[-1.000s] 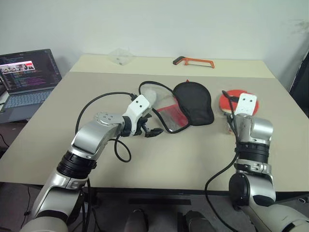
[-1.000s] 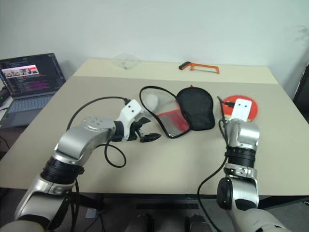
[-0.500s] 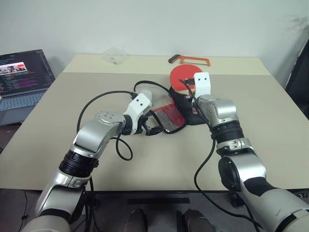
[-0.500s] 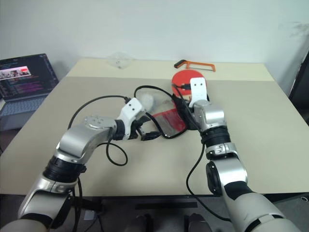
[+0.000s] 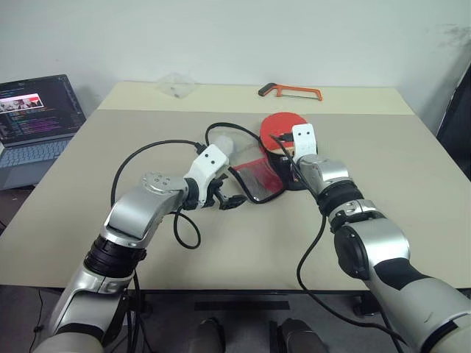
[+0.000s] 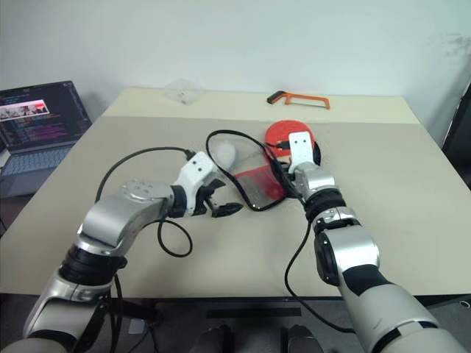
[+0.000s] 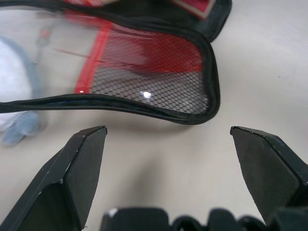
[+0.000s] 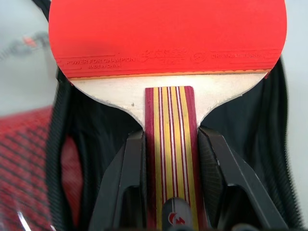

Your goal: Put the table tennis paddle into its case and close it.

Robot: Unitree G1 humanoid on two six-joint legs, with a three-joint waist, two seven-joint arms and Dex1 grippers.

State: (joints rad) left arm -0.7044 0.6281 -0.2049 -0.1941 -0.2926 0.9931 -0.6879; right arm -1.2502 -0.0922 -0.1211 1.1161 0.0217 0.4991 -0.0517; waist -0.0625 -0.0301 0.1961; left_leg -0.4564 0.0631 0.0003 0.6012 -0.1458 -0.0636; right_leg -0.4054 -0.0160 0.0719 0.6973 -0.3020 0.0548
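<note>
Right pincer [image 8: 169, 159] around striped paddle handle [image 8: 169, 144]

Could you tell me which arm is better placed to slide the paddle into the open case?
The right. The right gripper is shut on the table tennis paddle by its handle, above the case. The left gripper is open, near the case's mesh flap, better suited to steadying it.

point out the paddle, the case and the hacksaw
table tennis paddle [image 8: 168, 29]: right wrist view, on its red rubber face
case [image 7: 159, 79]: left wrist view, on its red mesh panel
hacksaw [image 5: 298, 90]: left eye view, on its orange frame
</note>
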